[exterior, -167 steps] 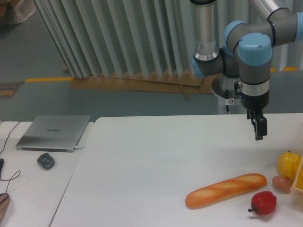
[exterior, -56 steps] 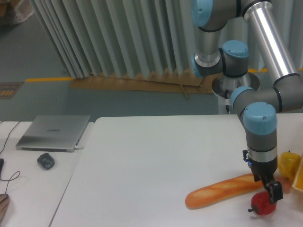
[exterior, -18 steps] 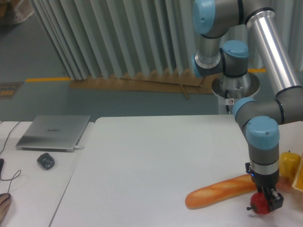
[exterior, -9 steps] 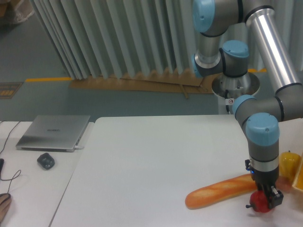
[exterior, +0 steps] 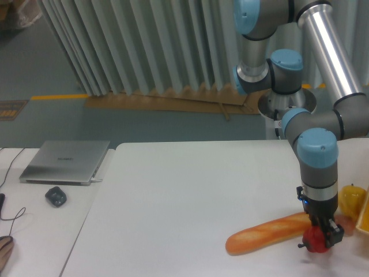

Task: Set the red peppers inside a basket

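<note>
In the fixed camera's view a sliver of a yellow basket [exterior: 365, 218] shows at the right edge of the table [exterior: 190, 196]; its contents cannot be seen. There is one red pepper [exterior: 314, 240], clamped between the fingers of the gripper [exterior: 324, 235] and seemingly raised just off the table, touching or just beside the right end of the single bread loaf [exterior: 268, 231]. One yellow pepper [exterior: 350, 199] lies right of the loaf, beside the basket. Far left of the loaf are one laptop [exterior: 65, 161] and one mouse [exterior: 55, 196].
</note>
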You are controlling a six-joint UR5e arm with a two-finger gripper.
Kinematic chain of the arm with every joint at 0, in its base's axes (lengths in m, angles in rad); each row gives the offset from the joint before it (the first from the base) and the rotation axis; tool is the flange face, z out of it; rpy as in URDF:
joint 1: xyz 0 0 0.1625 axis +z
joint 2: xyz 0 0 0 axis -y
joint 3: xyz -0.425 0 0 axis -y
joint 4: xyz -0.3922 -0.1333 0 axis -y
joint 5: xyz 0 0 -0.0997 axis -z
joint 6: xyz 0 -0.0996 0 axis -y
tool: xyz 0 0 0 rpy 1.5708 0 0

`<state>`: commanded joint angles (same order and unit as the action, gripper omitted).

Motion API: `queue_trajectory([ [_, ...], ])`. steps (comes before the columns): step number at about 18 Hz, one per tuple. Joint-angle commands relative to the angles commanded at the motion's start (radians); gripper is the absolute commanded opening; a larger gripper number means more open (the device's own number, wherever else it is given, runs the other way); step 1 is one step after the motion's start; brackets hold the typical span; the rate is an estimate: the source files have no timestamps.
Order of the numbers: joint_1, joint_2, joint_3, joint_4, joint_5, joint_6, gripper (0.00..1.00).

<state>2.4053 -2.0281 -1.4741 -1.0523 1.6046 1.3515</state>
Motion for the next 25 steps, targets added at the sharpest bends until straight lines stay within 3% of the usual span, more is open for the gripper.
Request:
queue_trajectory([
  [5, 0.018, 0.081, -0.037, -0.021, -0.028, -0.002, 0.48],
  [13, 0.093, 0.132, -0.04, -0.103, -0.031, 0.018, 0.48],
  [14, 0.106, 0.138, -0.037, -0.119, -0.031, 0.041, 0.49],
  [16, 0.167, 0.15, -0.035, -0.176, -0.026, 0.234, 0.48],
  [25, 0.279, 0.17, -0.04, -0.229, -0.02, 0.491, 0.48],
])
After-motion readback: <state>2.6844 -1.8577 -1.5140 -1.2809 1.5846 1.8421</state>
